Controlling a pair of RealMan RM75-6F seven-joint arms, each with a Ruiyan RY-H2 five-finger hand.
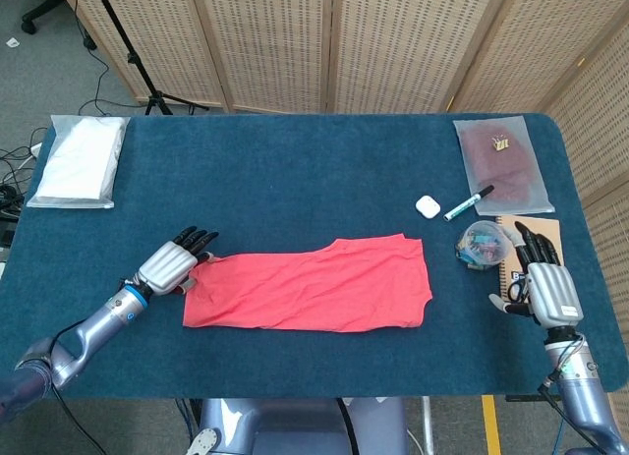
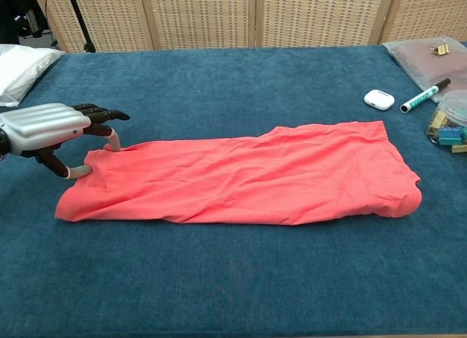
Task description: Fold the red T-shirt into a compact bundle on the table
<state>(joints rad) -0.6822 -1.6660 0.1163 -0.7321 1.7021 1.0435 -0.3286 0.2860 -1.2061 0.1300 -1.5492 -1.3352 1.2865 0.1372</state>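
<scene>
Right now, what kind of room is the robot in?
Probably a lab or workroom set up for robot practice, not a home. A blue-covered table holds a red T-shirt and office bits like a marker. Folding screens wall it off, and a tripod stand sits behind.

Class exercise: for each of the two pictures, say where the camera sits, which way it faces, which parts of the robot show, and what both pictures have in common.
Head view: high above the near table edge, looking steeply down on the whole table; both arms show, left hand and right hand.
Chest view: low at the near edge, looking across the tabletop toward the screens; only the left hand shows.
Shared: the red T-shirt, the left hand touching its end, the earbud case and marker.
</scene>
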